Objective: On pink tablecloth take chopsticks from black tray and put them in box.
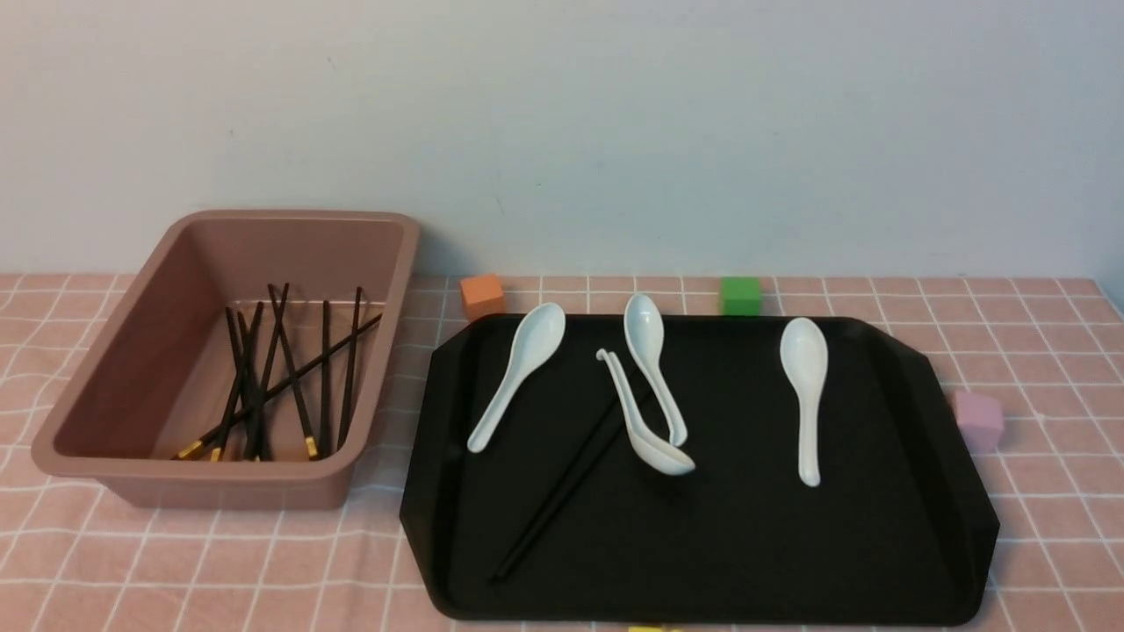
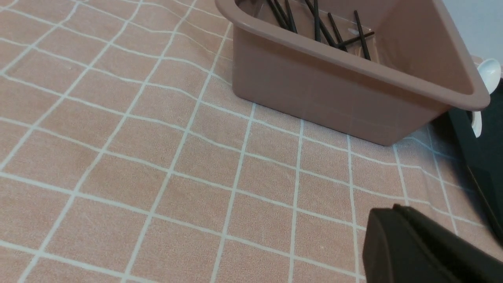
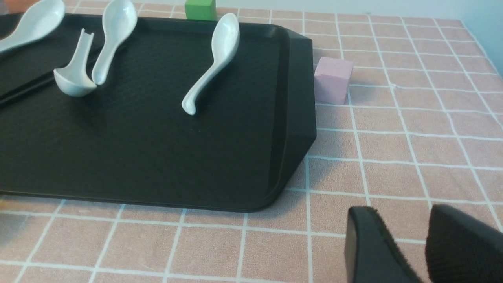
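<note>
A pair of black chopsticks (image 1: 562, 491) lies slantwise on the black tray (image 1: 746, 527), its far end under a white spoon (image 1: 645, 421). Several more chopsticks (image 1: 263, 377) lie in the dusty-pink box (image 1: 386, 351) on the left of the pink tablecloth (image 1: 1036, 527). Neither gripper shows in the front view. In the left wrist view my left gripper (image 2: 393, 210) is shut and empty, low over the cloth short of the box (image 2: 314, 94). In the right wrist view my right gripper (image 3: 402, 214) is open and empty over the cloth, beside the tray's near right corner (image 3: 275, 188).
Three more white spoons (image 1: 518, 373) (image 1: 654, 369) (image 1: 806, 395) lie on the tray. An orange cube (image 1: 482, 296) and a green cube (image 1: 740, 296) stand behind it, a pink cube (image 1: 979, 420) to its right, and a yellow one (image 1: 654, 628) at the front edge. A wall stands behind the table.
</note>
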